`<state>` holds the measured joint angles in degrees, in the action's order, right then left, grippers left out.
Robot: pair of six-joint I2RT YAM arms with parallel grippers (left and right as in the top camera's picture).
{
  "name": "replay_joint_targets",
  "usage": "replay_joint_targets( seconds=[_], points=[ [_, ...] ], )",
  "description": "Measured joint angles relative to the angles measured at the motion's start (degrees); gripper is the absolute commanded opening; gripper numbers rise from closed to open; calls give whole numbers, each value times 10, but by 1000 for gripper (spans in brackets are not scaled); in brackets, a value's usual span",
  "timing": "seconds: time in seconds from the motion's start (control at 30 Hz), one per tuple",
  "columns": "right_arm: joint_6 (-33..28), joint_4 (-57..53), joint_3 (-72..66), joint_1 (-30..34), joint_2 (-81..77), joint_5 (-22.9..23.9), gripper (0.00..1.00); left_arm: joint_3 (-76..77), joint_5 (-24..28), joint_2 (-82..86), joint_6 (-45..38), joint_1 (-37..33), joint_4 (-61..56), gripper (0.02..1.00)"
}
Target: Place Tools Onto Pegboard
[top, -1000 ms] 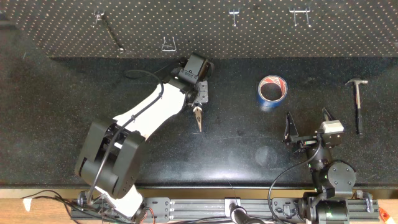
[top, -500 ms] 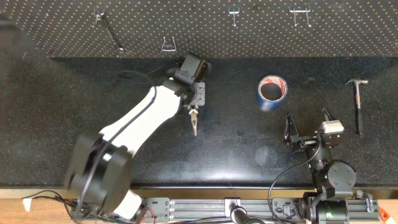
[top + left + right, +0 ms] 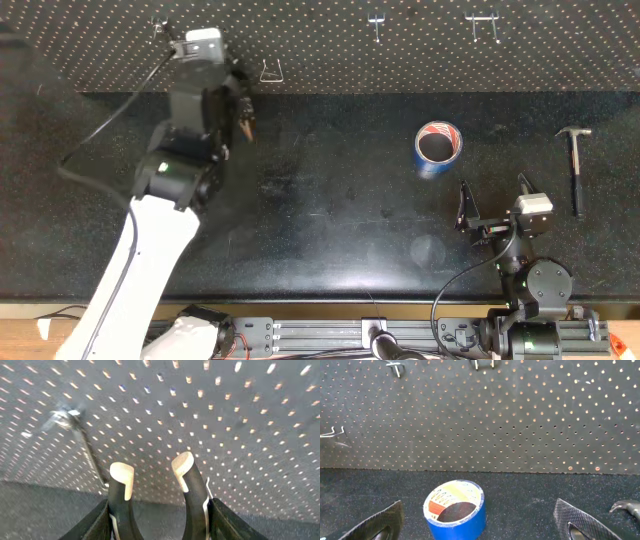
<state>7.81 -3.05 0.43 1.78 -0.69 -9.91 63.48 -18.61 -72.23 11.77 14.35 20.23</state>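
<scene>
Left arm: over the last second it swung off the mid-worktop and up to the pegboard (image 3: 400, 55), taking the pliers (image 3: 190, 490) with it. Left gripper (image 3: 157, 512) was closed across the pliers, one finger pressed to the outside of each handle. Handles, black w/ cream ends, stuck out ahead toward the perforated panel; in the left wrist view they were near it but contact couldn't be confirmed.

Top view: gripper sat between the hung wrench (image 3: 181, 52) and an empty wire hook (image 3: 271, 71), just beside the hook.

Judgement: pick-up and carry are done and the hang step is in hand. The handles need lining up over the hook before release. Risk: a slip, dropping the pliers to the worktop.

Right gripper (image 3: 495, 198): unmoved near its base, fingers spread wide, nothing between them.

Outstanding: tape roll (image 3: 438, 148) and hammer (image 3: 576, 170) were on the worktop, well apart, both on the right arm's side. Approx. one tool hung, one in transit, two to go
</scene>
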Motion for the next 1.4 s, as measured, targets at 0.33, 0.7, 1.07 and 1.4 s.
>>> replay_joint_targets(
  seconds=[0.33,0.7,1.07,1.4],
  points=[
    [0,0,0,0,0,0,976,-172,59,52,-59,-22,-355,25],
    [0,0,0,0,0,0,976,-177,115,-122,-118,-22,-620,27],
    [0,0,0,0,0,0,976,-177,116,-172,-120,-22,-653,27],
    [0,0,0,0,0,0,976,-177,117,-198,-131,-22,-694,27]
  ],
)
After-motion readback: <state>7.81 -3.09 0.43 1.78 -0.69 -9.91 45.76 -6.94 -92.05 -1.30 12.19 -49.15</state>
